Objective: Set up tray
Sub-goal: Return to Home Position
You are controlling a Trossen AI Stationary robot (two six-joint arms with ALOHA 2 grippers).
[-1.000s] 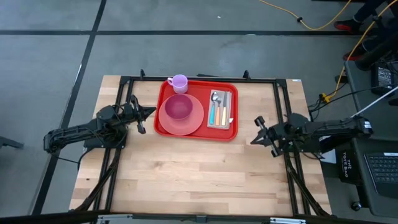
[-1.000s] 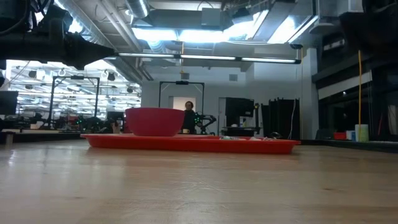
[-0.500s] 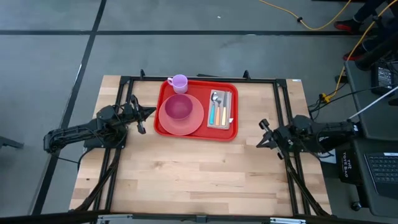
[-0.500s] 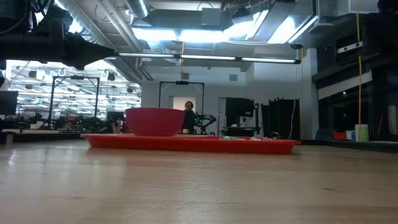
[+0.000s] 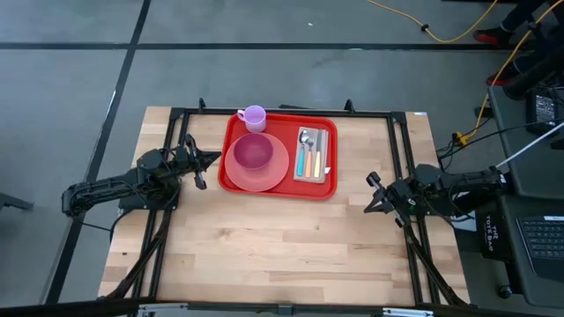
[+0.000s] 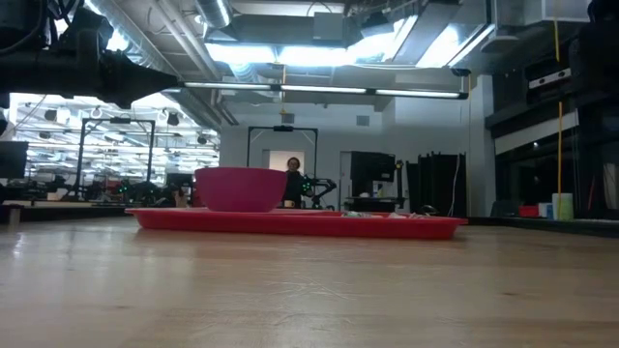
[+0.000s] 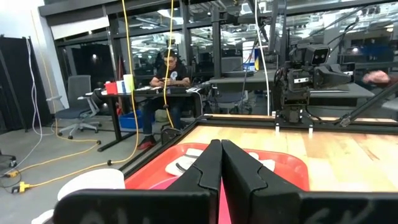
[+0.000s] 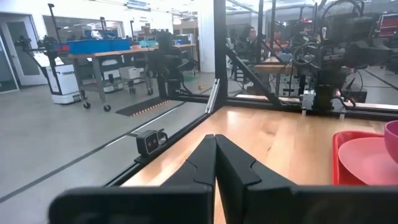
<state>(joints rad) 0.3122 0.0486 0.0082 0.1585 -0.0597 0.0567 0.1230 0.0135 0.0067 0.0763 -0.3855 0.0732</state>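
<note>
The red tray (image 5: 330, 188) lies flat on the far middle of the wooden table; it also shows in the low view (image 6: 290, 222). On it rest a pink plate (image 5: 275, 173) with a magenta bowl (image 5: 253, 151), a purple cup (image 5: 255, 115) at its far left corner, and cutlery (image 5: 310, 154) on a white napkin at its right side. My left gripper (image 5: 214, 159) is shut, high above the tray's left edge; its wrist view looks over the tray (image 7: 292, 169). My right gripper (image 5: 368, 195) is shut and empty, to the right of the tray, near the table's right edge. My left gripper's shut fingertips (image 7: 221, 149) point level, well above the tray's left rim (image 5: 221, 164), coming from the table's left side.
A black frame (image 5: 401, 158) runs round the table, with rails along both sides. Bare wood (image 5: 273, 246) fills the near half of the table. A person sits at a desk in the room beyond (image 7: 169, 68).
My right gripper has drawn back from the tray toward the table's right edge and slightly toward the near edge, mostly in the first half second. The tray and the things on it have kept still.
</note>
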